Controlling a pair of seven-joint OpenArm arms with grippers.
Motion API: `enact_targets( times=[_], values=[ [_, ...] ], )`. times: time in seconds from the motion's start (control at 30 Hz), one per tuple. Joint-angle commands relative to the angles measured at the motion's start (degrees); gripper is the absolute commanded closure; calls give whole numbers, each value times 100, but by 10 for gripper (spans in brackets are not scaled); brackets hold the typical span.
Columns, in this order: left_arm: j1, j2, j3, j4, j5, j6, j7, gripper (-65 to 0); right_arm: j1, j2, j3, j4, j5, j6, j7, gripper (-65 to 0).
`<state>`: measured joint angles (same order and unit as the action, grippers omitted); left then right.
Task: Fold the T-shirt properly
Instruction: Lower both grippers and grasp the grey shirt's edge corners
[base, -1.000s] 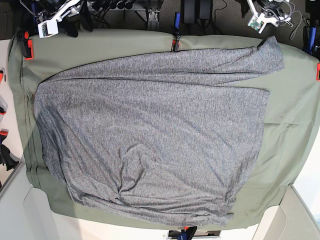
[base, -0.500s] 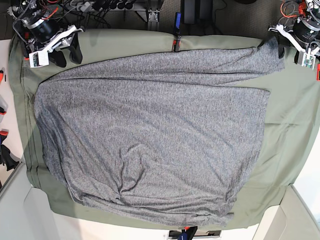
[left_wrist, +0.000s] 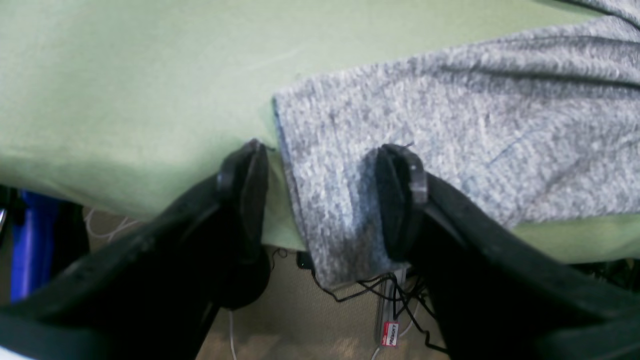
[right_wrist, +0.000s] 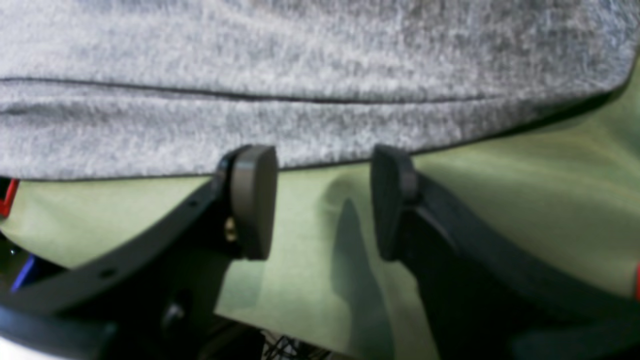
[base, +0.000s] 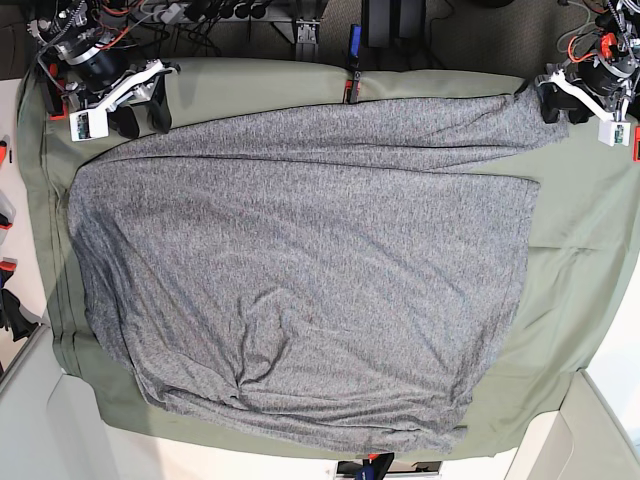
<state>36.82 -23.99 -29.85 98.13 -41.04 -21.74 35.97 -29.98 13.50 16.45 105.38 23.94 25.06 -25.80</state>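
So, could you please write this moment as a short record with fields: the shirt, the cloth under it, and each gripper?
garment: T-shirt, heather grey, spread flat with wrinkles near its lower edge
surface: green table cloth, under the whole shirt
left gripper: open, jaws on either side of a shirt corner hanging past the table edge, not closed on it
right gripper: open, above bare cloth just short of the shirt's edge
fold state: one narrow strip folded along the far side, otherwise unfolded

T-shirt (base: 300, 280) spread on table cloth (base: 590, 230)

One T-shirt (base: 300, 270), two grippers (both spread).
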Motion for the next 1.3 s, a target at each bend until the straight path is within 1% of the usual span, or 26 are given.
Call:
enact_targets(
  times=[0.0,0.1,0.23,0.33,0.4,0.47,0.63,0.8,0.87,1.0,1.03,1.07,1.17,1.2,1.27],
  values=[
    [31,-90,-44,24,-50,-44,-50,-372,-4,61,37,87,46,15,131,-304],
    [31,-74,-24,-96,-162,-61,-50,-372,-4,61,37,87,46,-7,133,-304],
    [13,-74,168,-262,-155,-144,-63,-372,13,59,37,87,24,-400,138,-304],
    [-50,-74,407,-334,-48,-149,-131,-372,85,37,37,85,-63,-544,116,-304],
    [-136,-74,544,-387,68,-144,-155,-372,160,-37,37,83,-258,-671,114,-304],
    [-229,-74,636,-455,142,-144,-155,-372,225,-101,39,81,-260,-826,90,-304],
    [-365,-76,669,-575,321,-144,-153,-372,380,-313,48,79,-601,-1182,-42,-304],
    [-363,-76,669,-575,455,-146,-166,-372,380,-323,48,79,-857,-1504,-85,-304],
    [-363,-76,669,-575,507,-144,-168,-372,380,-323,48,79,-855,-1589,-83,-304],
    [-363,-76,669,-575,505,-146,-166,-369,448,-363,48,79,-855,-1587,-87,-304],
    [-363,-76,669,-575,505,-146,-166,-361,481,-393,48,76,-852,-1587,-87,-304],
    [-363,-76,669,-575,505,-146,-164,-333,518,-433,46,76,-850,-1582,-90,-304],
    [-348,-74,669,-575,507,-151,-131,-210,586,-542,46,74,-848,-1582,-118,-304],
    [-348,-74,669,-575,507,-151,-118,-179,586,-584,48,74,-850,-1585,-118,-304],
    [-348,-76,669,-575,507,-151,-105,-149,584,-636,46,68,-850,-1585,-120,-304]
  ],
)
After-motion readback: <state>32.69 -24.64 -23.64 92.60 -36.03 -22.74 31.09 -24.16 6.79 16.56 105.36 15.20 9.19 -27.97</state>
